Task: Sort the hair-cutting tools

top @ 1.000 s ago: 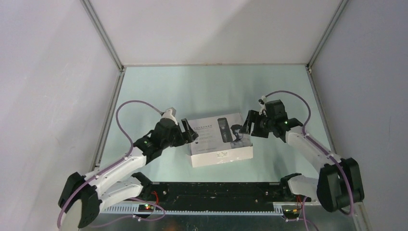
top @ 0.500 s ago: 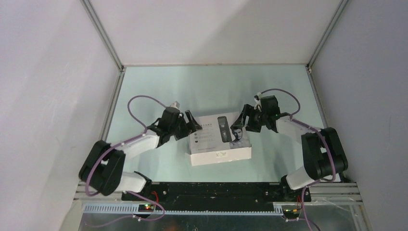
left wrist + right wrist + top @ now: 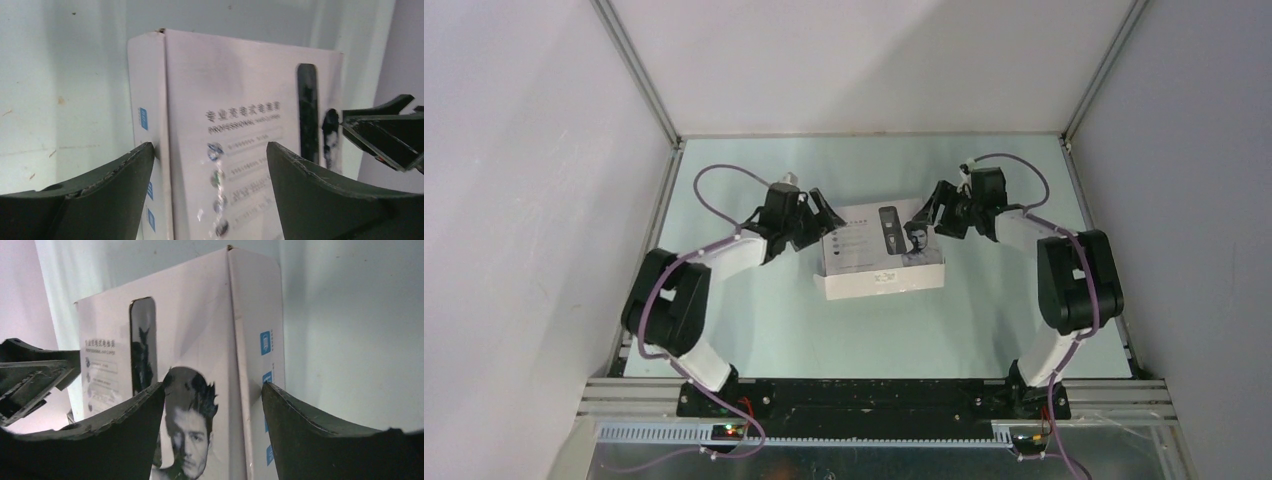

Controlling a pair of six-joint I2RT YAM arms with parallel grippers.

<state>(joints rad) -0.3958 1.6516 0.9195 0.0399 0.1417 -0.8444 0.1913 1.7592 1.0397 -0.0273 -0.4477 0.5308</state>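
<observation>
Here, the left pincer (image 3: 210, 150) and right pincer (image 3: 212, 387), both spread, straddle opposite ends of the closed white box (image 3: 879, 262) on the table (image 3: 764, 330); the hair-cutting tools are hidden from view.

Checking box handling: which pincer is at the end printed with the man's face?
The right pincer, open at the box end showing the man's face; the left pincer is at the end with the printed text.

The white box (image 3: 864, 285) is glossy printed card; the left pincer (image 3: 207, 147) looks matt, rough-edged black plastic.
</observation>
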